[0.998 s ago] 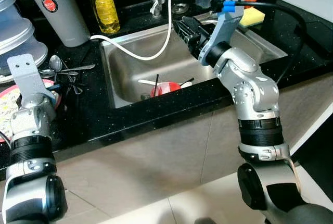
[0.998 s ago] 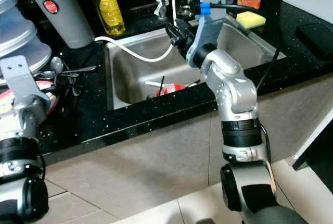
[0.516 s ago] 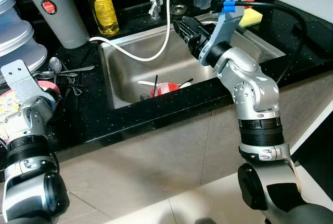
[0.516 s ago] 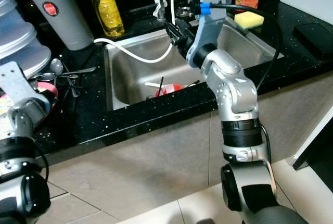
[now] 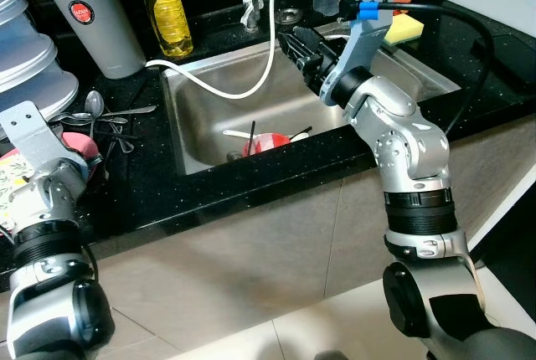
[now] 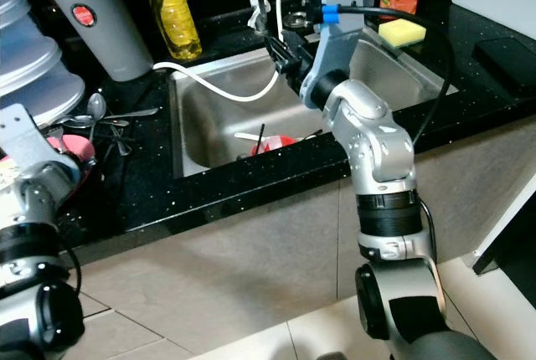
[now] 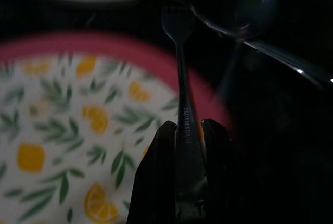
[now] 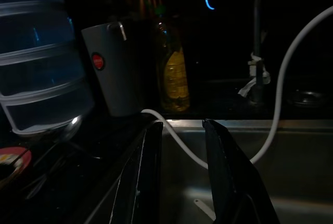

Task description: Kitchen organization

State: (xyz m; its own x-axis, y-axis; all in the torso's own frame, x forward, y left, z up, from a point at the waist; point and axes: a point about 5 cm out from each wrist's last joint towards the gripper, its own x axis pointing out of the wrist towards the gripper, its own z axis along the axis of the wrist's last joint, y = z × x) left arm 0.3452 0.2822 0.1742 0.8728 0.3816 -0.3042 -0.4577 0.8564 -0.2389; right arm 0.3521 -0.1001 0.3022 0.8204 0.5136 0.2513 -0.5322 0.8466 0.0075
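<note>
My left gripper (image 7: pixel 188 130) is shut on a steel fork (image 7: pixel 179 67), whose tines point away from the fingers. It hovers over a plate (image 7: pixel 62 130) with a red rim and a lemon-and-leaf pattern, at the far left of the black counter (image 5: pixel 142 184). A spoon (image 7: pixel 260 5) lies just beyond the fork. My right gripper (image 5: pixel 303 50) is held over the steel sink (image 5: pixel 201 117), open, with nothing between its fingers. A red bowl (image 5: pixel 266 142) and a few utensils lie on the sink's floor.
A white hose (image 5: pixel 251 84) loops from the tap into the sink. Behind the sink stand a grey jug (image 5: pixel 88 12), a yellow bottle (image 5: pixel 166 4) and a yellow sponge (image 5: pixel 405 27). Loose cutlery (image 5: pixel 109 117) and stacked translucent containers (image 5: pixel 25 50) crowd the left counter.
My left arm has shifted slightly to the left over the plate, still holding the fork. The right arm has stayed over the sink.
</note>
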